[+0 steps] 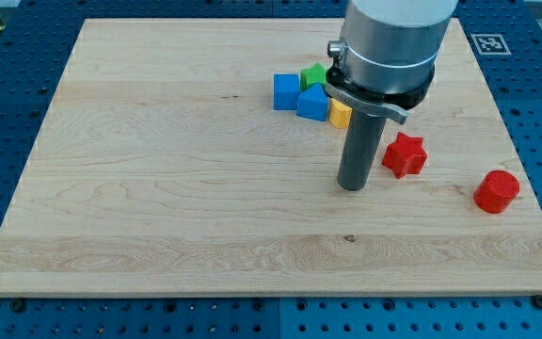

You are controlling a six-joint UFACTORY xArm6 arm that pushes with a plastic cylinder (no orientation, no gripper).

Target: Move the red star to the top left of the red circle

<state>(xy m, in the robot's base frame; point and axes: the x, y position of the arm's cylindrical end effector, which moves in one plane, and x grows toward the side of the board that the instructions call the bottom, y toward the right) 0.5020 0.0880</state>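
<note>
We work with 1 rod and no jaws, so nothing here opens, closes or grips; my tip (352,186) rests on the wooden board (158,169) and touches no block.

The red star (404,154) lies just beside my tip, toward the view's right and slightly toward the view's top. A narrow strip of bare wood separates the 2. The red circle (496,191) stands farther to the view's right and a little lower, near the board's right edge, well apart from my tip.

The relation that governs the coming move: my tip, the red star and the red circle lie roughly in 1 line running toward the view's right. We judge that a push from the present side would carry the star toward the circle. The star already sits up and left of the circle, so only a short push seems required.

A cluster of 2 blue blocks (299,94), 1 green block (314,74) and 1 yellow block (341,114) sits behind the rod, clear of that line.
</note>
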